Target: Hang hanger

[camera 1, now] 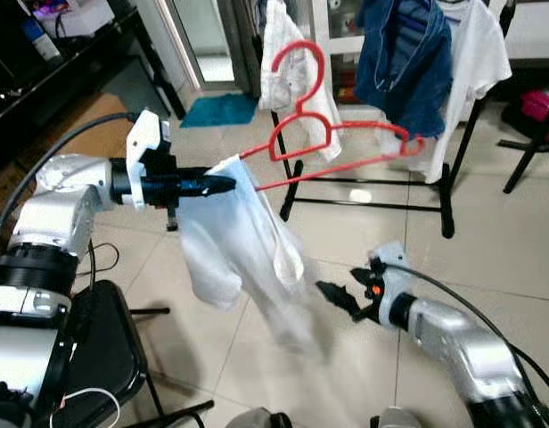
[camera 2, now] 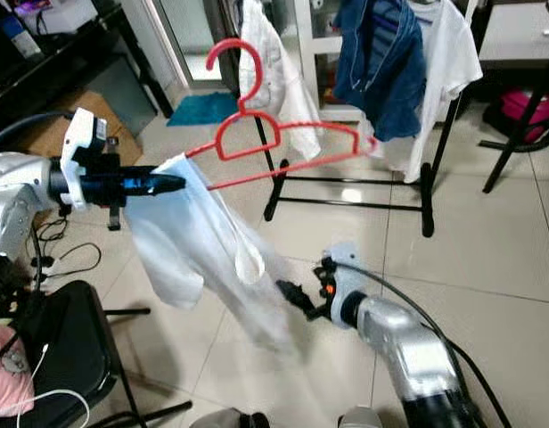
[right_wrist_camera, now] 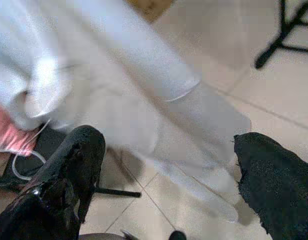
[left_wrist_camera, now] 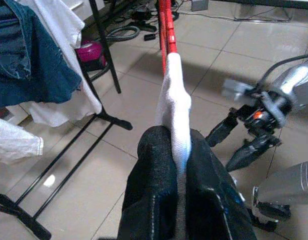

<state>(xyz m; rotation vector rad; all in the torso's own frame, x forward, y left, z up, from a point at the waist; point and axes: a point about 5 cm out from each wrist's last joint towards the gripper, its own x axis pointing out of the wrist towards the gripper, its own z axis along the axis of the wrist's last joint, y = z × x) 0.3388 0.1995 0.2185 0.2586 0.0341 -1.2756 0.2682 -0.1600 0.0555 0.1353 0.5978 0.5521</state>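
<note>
A pale tiled floor (camera 1: pixel 488 259) carries a black clothes rack's feet (camera 1: pixel 448 214) and a teal mat (camera 1: pixel 219 109).

A black rack (camera 1: pixel 450 192) stands on the pale tiled floor (camera 1: pixel 488 250), its foot bar running low across the tiles. On it hang a blue denim garment (camera 1: pixel 408 62) and, just beside it, a white T-shirt (camera 1: pixel 475 53); another white shirt (camera 1: pixel 283 71) hangs further left. Behind the rack's left end lies a teal mat (camera 1: pixel 219 110) at a doorway. A cardboard box (camera 1: pixel 96 120) sits near dark shelving (camera 1: pixel 52 67) — cables (camera 2: pixel 61 259) trail over the tiles close by. A black chair (camera 1: pixel 110 352) stands at the lower left with a white cord (camera 2: pixel 43 401) on its seat and something pink (camera 2: pixel 3 366) beside it. A pink object (camera 1: pixel 540 105) rests on the floor at far right.
</note>
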